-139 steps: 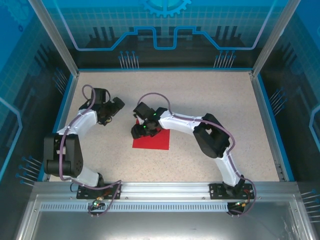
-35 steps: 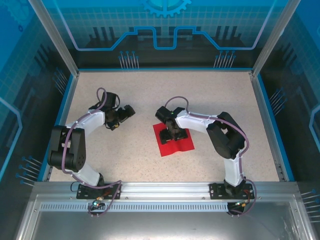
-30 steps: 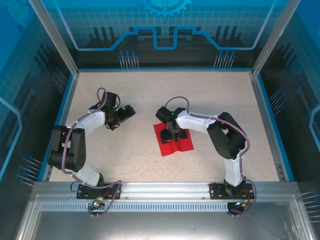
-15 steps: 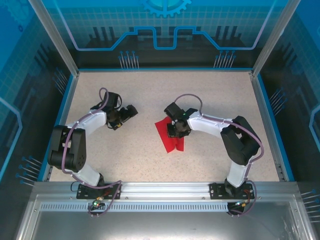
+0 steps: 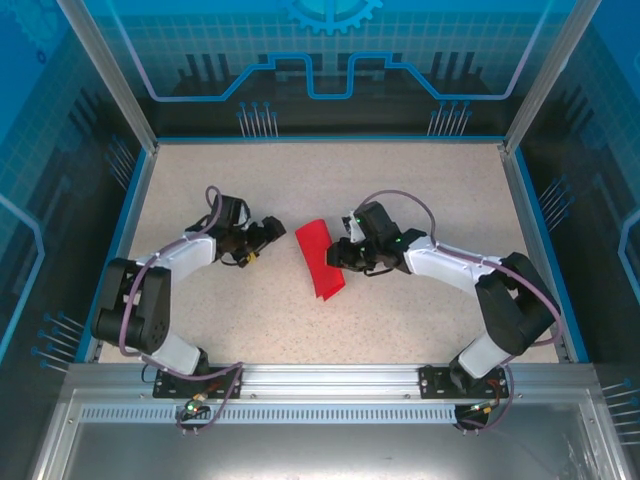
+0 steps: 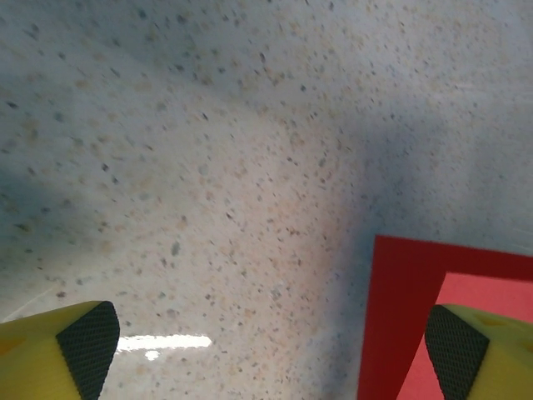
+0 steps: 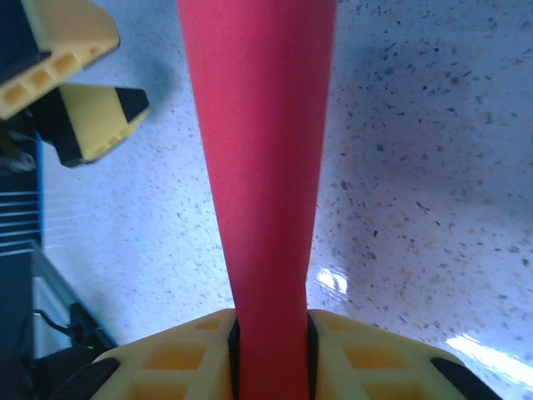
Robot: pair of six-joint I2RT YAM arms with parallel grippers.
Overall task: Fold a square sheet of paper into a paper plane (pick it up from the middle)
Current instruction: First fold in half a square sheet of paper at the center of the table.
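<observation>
The square sheet of paper (image 5: 318,258) is bright red and bent double into a narrow hanging strip. My right gripper (image 5: 345,255) is shut on its middle and holds it above the table. In the right wrist view the sheet (image 7: 262,150) rises from between the yellow fingers (image 7: 166,362) of my right gripper (image 7: 268,354). My left gripper (image 5: 270,232) stands open just left of the sheet, apart from it. In the left wrist view the left gripper (image 6: 271,354) has nothing between its pads, and the sheet's edge (image 6: 416,317) is at the lower right. No paper plane is in view.
The speckled beige table (image 5: 420,190) is bounded by a blue rim and transparent walls. My left gripper's fingers (image 7: 79,108) show at the upper left of the right wrist view, near the sheet. Open tabletop lies behind and to the right.
The right gripper has lifted the sheet off the table by its middle and swung it right and away; the sheet now droops folded. The left gripper has moved right, toward the sheet.
</observation>
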